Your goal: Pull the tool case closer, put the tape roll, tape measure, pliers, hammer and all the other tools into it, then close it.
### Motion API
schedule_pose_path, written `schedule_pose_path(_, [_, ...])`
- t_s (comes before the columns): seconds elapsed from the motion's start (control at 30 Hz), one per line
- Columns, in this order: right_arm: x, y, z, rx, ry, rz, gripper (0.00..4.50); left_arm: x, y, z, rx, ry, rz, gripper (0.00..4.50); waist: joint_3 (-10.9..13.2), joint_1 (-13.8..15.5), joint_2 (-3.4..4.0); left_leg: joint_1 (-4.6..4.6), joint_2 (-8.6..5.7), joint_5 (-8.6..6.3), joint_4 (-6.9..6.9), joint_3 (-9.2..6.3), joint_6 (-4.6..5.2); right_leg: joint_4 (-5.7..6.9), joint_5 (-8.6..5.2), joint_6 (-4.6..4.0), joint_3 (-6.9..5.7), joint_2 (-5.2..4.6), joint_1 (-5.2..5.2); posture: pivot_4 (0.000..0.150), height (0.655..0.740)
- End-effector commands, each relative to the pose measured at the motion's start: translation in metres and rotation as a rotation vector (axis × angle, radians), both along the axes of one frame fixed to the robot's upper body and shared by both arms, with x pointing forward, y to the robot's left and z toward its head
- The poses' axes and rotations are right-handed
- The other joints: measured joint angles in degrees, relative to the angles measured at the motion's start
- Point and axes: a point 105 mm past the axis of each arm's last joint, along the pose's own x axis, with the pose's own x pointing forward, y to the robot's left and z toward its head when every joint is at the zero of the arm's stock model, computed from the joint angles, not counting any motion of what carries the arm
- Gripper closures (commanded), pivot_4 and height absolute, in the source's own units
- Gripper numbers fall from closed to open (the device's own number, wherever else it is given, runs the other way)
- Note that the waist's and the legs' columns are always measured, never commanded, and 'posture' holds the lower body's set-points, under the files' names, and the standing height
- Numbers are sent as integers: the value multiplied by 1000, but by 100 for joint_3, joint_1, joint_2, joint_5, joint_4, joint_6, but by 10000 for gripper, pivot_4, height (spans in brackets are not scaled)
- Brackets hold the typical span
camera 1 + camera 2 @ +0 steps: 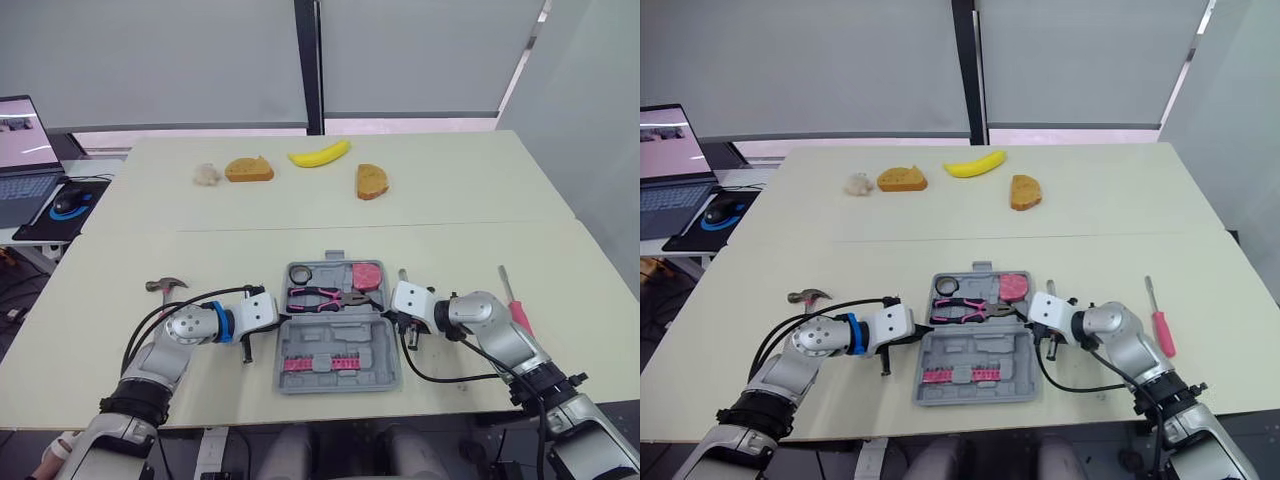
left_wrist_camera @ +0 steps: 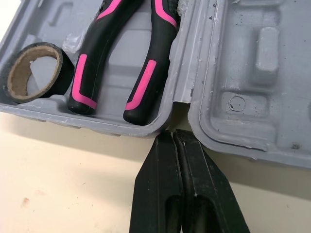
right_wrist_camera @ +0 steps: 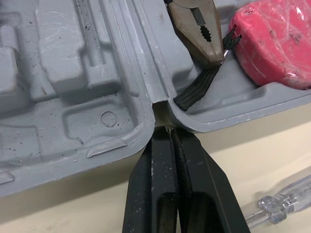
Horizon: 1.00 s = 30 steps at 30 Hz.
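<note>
We face a broad cream counter [image 1: 480, 200], made of two tops set edge to edge, with the seam [image 1: 500, 224] running left to right across the middle. Beyond its far edge hang two grey roller shades [image 1: 150, 60], drawn down and parted by a dark upright post [image 1: 310, 60]. A thin strip of daylight [image 1: 200, 131] shows beneath them. A plain grey wall [image 1: 590, 100] closes the right side. To the far left stands a lower side desk [image 1: 12, 238] bearing an open laptop [image 1: 25, 150] and a black mat [image 1: 45, 222].
</note>
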Motion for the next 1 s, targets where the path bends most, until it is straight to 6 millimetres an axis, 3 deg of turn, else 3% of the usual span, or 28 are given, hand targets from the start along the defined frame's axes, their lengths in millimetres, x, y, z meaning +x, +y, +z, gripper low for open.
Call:
schedule_pose_path(0.03, [0,-1,15,15,-30,15,45000,-1,-1,-4,8,8,-20,44626,0,9,0,0,0,0,0,0,0,0,0,0,0,0,0,1500,7400])
schedule_pose_path(0.33, [-7,-20,35,17,-73,-18,45000,-2,30,14,3,-16,26,44626,1,-64,0,-14,4,0,-1,-2,0,2,0,0,-1,2,-16,1500,7400])
schedule_pose_path(0.53, [-21,-54,79,129,-247,-155,45000,-11,69,66,-224,-83,197,44626,3,-58,0,-32,8,0,-3,-6,0,-5,-1,-1,0,1,-32,1500,7400])
schedule_pose_path(0.67, [-45,-95,97,188,-300,-349,45000,-19,117,92,-382,-148,464,44626,3,-33,1,-32,7,-2,-3,-10,1,-24,-1,-1,-1,-3,-18,1500,7400])
schedule_pose_path(0.73, [-60,-121,101,192,-297,-465,45000,-33,147,94,-427,-131,617,40844,3,-27,1,-32,7,-2,-6,-9,1,-29,-1,-1,-1,-3,-18,1500,7400])
schedule_pose_path(0.83, [-73,-144,104,179,-318,-560,45000,-55,166,89,-435,-91,712,32395,2,-32,2,-26,10,-3,-13,-8,2,-38,-1,0,-1,-2,-12,1500,7400])
schedule_pose_path(1.0, [-96,-156,94,210,-296,-658,34481,-98,194,65,-442,10,889,16605,0,-23,2,-18,20,-3,-14,-7,2,-41,-1,-1,-3,-1,-2,1500,7400])
